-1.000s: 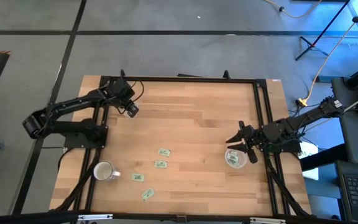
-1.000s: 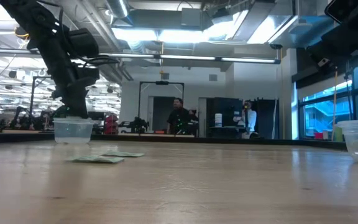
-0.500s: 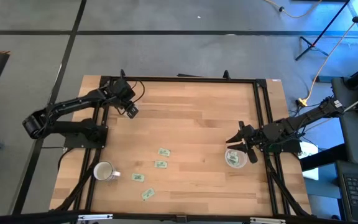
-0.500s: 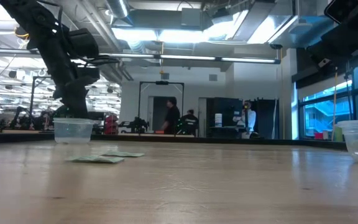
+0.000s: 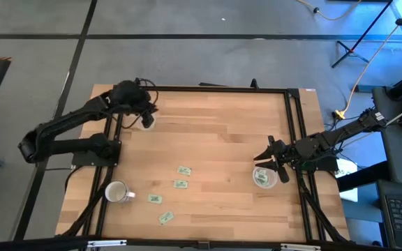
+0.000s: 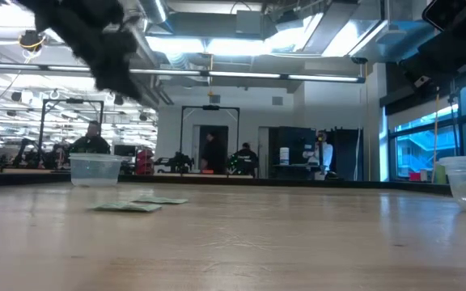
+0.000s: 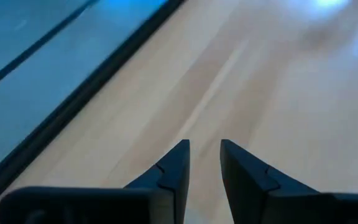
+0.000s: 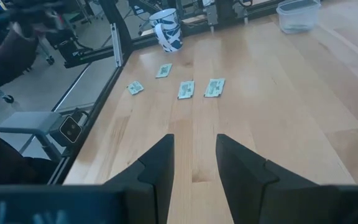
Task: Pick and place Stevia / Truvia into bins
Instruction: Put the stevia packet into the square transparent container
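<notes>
Four sachets point(image 5: 181, 184) lie loose on counter point(image 5: 222, 139) near mug point(image 5: 116, 192). Right bin point(image 5: 263, 177) holds some; right end effector point(image 5: 265, 157) open beside it. Left end effector point(image 7: 204, 163) slightly parted, empty, by far bin point(image 5: 147, 121).

Four sachets point(image 5: 181, 170) mid-table — mug point(image 5: 116, 192) left, bin point(image 5: 262, 177) right.

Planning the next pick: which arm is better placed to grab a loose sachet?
Probably left. The right gripper waits beside its bin, facing the sachets. The left gripper is at the far edge, moving.
</notes>
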Robot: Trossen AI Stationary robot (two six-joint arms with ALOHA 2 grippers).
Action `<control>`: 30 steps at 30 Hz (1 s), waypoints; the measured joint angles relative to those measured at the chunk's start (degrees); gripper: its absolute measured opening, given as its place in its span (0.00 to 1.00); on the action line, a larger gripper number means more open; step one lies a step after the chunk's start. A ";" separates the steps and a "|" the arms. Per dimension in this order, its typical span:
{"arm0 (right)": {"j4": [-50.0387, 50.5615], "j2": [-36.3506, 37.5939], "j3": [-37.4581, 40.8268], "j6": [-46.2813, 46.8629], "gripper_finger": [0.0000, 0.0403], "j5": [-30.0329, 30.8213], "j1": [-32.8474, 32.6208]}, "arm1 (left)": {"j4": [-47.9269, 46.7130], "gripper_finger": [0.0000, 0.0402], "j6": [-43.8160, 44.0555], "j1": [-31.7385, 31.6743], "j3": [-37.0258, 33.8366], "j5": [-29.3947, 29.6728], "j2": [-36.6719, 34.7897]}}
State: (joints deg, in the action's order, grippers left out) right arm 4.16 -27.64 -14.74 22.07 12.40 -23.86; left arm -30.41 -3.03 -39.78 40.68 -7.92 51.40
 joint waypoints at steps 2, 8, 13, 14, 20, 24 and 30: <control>0.00 0.00 0.00 0.00 0.30 0.00 0.02 | 2.52 0.20 0.88 3.47 0.95 -4.63 -0.33; 0.00 0.02 0.00 0.00 0.30 0.00 0.02 | 9.79 0.21 -5.31 20.67 0.95 -9.74 3.94; 0.02 0.01 0.00 -0.03 0.30 0.00 0.00 | 20.81 0.27 -10.19 33.53 0.95 -10.04 11.37; 0.02 0.01 0.00 -0.03 0.30 0.00 0.01 | 23.22 0.28 -10.33 35.54 0.95 -9.57 13.29; 0.07 0.02 0.00 -0.03 0.30 0.00 0.00 | 29.33 0.37 -5.40 43.01 0.93 -3.49 22.69; 0.24 0.02 0.00 -0.03 0.30 0.00 0.00 | 29.52 0.40 -3.23 44.86 0.93 -3.34 27.81; 0.45 0.02 0.00 -0.13 0.30 0.02 0.01 | 32.44 0.38 -3.84 45.67 0.93 1.68 35.84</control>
State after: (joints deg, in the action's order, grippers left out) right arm 4.61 -27.62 -14.74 21.93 12.42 -23.85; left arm 2.02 -6.86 5.89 41.60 -6.24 87.25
